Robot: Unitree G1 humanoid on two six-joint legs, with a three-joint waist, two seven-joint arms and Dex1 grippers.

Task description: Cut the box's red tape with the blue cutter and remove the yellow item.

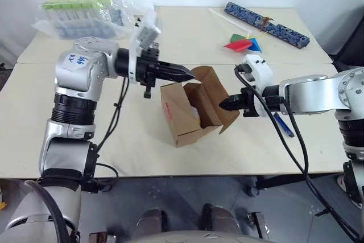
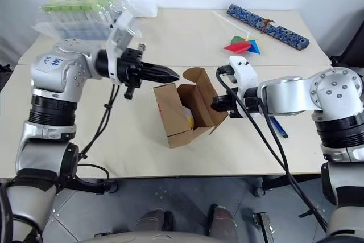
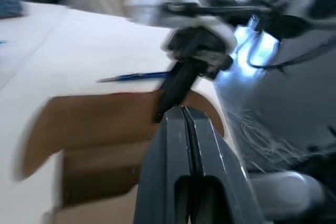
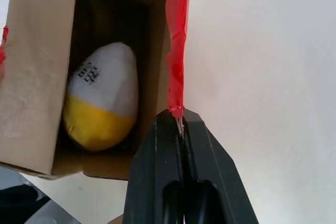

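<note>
Two grippers, both with jaws closed: right gripper (image 4: pixel 178 121) pinches a flap of the box (image 1: pixel 187 112) at its red tape (image 4: pixel 176 51); left gripper (image 1: pixel 187 73) hovers empty above the box. Yellow item (image 4: pixel 102 98) lies inside. Blue cutter (image 1: pixel 283 124) rests on the table (image 1: pixel 187 38) behind the right arm.

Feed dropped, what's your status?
Left gripper shut, empty, above box. Right gripper shut on flap. Yellow item inside, unobstructed.
</note>
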